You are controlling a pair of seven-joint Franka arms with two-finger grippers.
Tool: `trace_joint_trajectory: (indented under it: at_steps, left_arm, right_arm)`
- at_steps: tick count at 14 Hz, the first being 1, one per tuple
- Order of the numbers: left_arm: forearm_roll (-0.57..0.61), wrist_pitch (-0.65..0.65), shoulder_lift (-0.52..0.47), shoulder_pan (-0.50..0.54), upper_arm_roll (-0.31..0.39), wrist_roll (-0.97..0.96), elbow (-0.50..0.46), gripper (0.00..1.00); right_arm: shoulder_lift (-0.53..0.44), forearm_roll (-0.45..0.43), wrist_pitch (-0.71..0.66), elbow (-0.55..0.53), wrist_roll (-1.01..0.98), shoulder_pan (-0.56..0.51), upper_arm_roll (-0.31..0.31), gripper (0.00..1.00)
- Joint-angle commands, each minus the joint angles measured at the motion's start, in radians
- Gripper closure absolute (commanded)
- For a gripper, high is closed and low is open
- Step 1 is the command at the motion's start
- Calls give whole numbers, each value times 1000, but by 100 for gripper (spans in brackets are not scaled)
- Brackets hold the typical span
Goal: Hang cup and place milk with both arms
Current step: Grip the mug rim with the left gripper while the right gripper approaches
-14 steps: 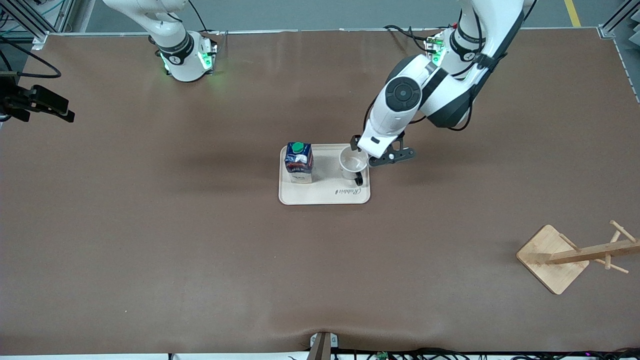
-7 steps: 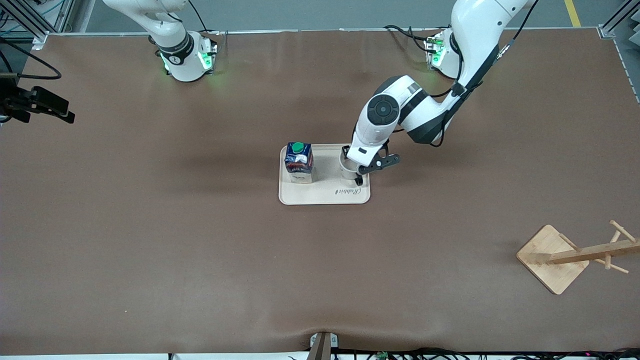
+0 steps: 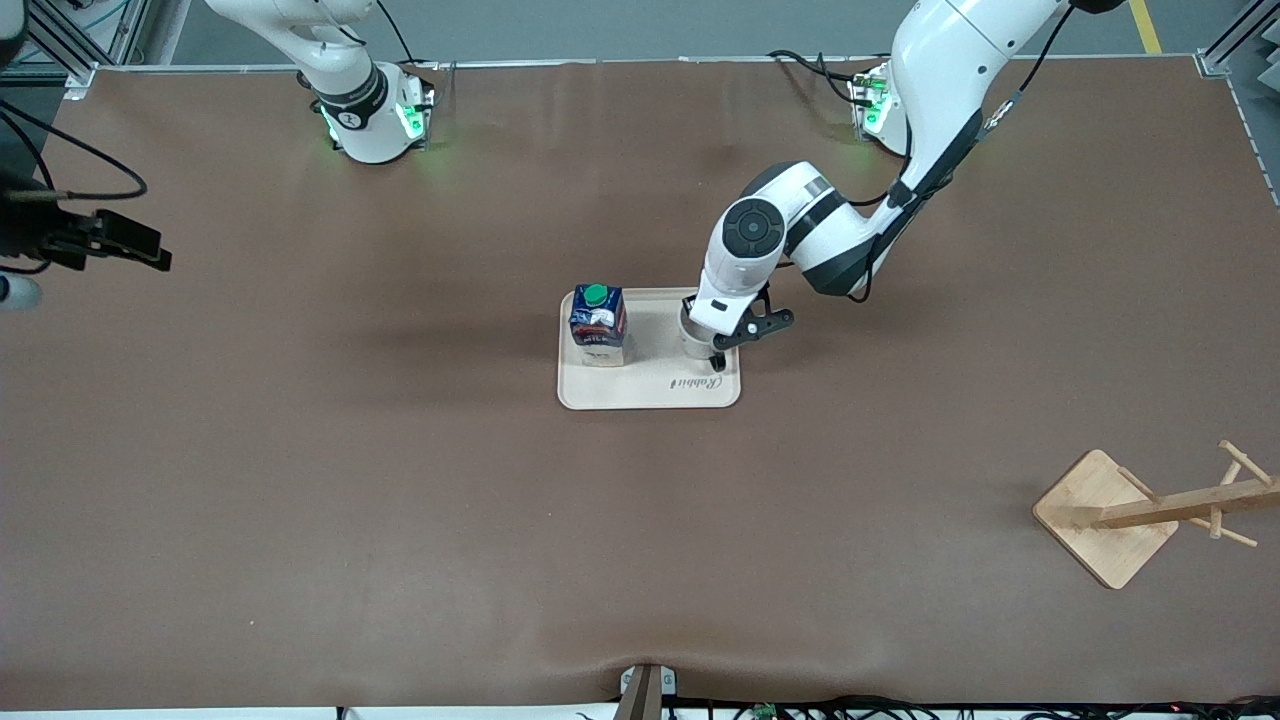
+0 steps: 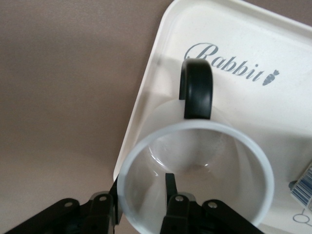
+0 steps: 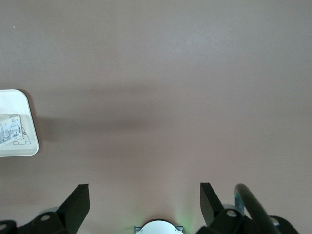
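The white cup (image 3: 695, 342) stands upright on the cream tray (image 3: 650, 395), its black handle (image 4: 197, 87) pointing toward the front camera. The milk (image 3: 598, 325), a dark blue carton with a green cap, stands on the same tray toward the right arm's end. My left gripper (image 3: 702, 322) is down on the cup and closing. One finger (image 4: 170, 184) is inside the cup (image 4: 253, 161) and the other finger (image 4: 115, 195) is outside its wall. My right gripper (image 3: 150, 258) is open and empty, up over the table's right-arm end, and it is moving there.
A wooden mug rack (image 3: 1150, 515) with pegs stands on a square base near the front camera at the left arm's end. The right wrist view shows the right gripper (image 5: 145, 195) over bare brown table, with a tray corner (image 5: 27, 146) and the milk's pale label (image 5: 9, 129).
My left arm swung in from beside the cup and came down on it, one finger now inside the rim. My right gripper shifted a little inward and toward the front camera.
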Motion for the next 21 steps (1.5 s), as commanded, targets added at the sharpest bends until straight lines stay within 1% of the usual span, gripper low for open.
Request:
trace_joint_trajectory:
  at_steps: [1, 2, 4, 6, 8, 10, 11, 12, 13, 15, 18, 20, 21]
  left_arm:
    - [32, 16, 23, -2, 1, -31, 25, 92]
    - [32, 15, 21, -1, 1, -31, 37, 100]
    - [32, 15, 14, 7, 1, -30, 54, 100]
    - [32, 1, -20, 19, 1, -30, 80, 100]
    - [31, -7, -71, 24, 4, -25, 100, 100]
    - [34, -52, -124, 83, -4, -13, 130, 100]
    - [34, -91, -160, 103, -5, 10, 143, 100]
    - [23, -144, -193, 119, -5, 60, 161, 100]
    - [15, -210, -221, 149, -7, 121, 184, 100]
    - [11, -334, -258, 200, -7, 270, 239, 100]
    - [-35, -526, -299, 301, -5, 546, 317, 100]
    - [-35, -605, -319, 379, -5, 718, 336, 100]
    - [-35, -619, -335, 412, -4, 781, 334, 100]
  right_arm:
    - [39, 3, -1, 18, -11, 8, 4, 0]
    - [51, 3, -1, 18, -10, 18, 7, 0]
    - [78, 2, -3, 17, -1, 56, 6, 0]
    - [100, 14, 1, 7, 4, 99, 7, 0]
    - [117, 51, 23, 3, 100, 125, 7, 0]
    - [124, 62, 50, -11, 203, 181, 7, 0]
    - [131, 94, 53, -14, 255, 201, 9, 0]
    - [137, 138, 62, -17, 309, 215, 7, 0]
    - [145, 158, 85, -23, 340, 235, 9, 0]
    - [151, 161, 154, -49, 398, 312, 7, 0]
    - [182, 161, 278, -74, 600, 430, 7, 0]
    - [219, 160, 359, -74, 714, 514, 7, 0]
    - [235, 160, 397, -72, 754, 547, 7, 0]
